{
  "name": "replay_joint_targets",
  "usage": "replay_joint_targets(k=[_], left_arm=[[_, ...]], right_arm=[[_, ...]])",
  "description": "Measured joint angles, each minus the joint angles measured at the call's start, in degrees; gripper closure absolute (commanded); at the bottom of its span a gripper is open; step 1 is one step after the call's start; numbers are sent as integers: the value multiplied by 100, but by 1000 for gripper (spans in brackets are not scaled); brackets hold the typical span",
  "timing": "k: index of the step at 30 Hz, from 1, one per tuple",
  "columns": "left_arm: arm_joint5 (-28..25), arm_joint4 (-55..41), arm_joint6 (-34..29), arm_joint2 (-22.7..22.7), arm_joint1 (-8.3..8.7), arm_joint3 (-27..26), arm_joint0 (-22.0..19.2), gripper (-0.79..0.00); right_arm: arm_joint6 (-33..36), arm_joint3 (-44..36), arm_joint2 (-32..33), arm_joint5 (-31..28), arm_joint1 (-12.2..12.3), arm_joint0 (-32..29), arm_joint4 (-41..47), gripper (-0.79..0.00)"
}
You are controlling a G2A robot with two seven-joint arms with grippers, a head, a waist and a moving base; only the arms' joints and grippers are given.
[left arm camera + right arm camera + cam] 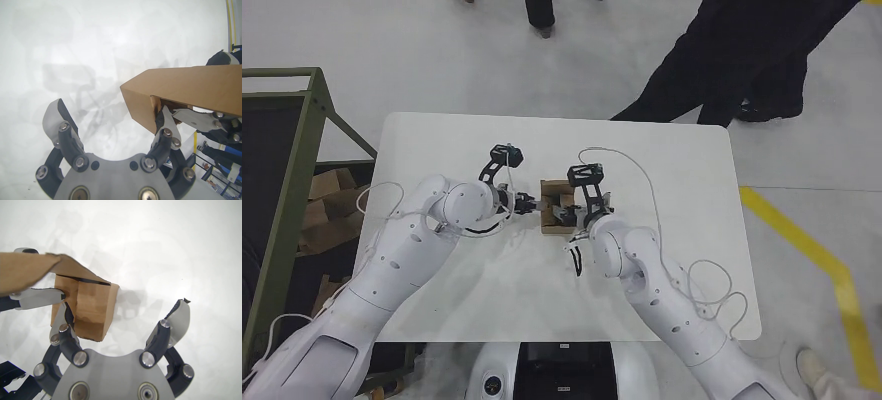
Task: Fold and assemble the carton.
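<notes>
Item: 1 brown carton (553,189), partly formed, located near the middle of the white table (662,150), between the 2 grippers. One end of the carton stood unclosed, with a long outer flap lifted away from the opening and 2 inner flaps turned part-way in, as recorded in the right wrist view. Left gripper (111,106): released, jaws spread wide, grasping nothing; 1 finger (169,121) was tucked into the corner of the carton's opening, the other finger (56,111) hung free above bare table beside the carton. Right gripper (123,303): likewise spread and holding nothing; 1 finger (60,317) lay against the inner flaps at the same opening, its partner (181,315) stood apart from the carton over the table. The 2 inserted fingers met close together at the opening; whether they touched each other could not be told. Surroundings: 1 green-framed cart (292,130) at the table's left side, holding loose cardboard pieces (327,200); 1 yellow floor stripe (802,240) beyond the table's right edge.
</notes>
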Motion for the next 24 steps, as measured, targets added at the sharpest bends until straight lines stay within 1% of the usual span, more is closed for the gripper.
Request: replay_joint_targets(k=[7,10,16,24], left_arm=[[15,19,-14,36,-43,61,-68,-785],[3,24,-18,49,-59,68,-87,-785],[-24,31,-30,78,-93,96,-131,-785],[-44,36,-72,120,-133,128,-157,-785]], right_arm=[[17,-454,423,-92,82,-298,-78,-785],[79,-488,515,-157,103,-375,-137,-785],[243,-234,373,-182,72,-290,-354,-785],[247,-58,246,-128,5,-178,-400,-785]])
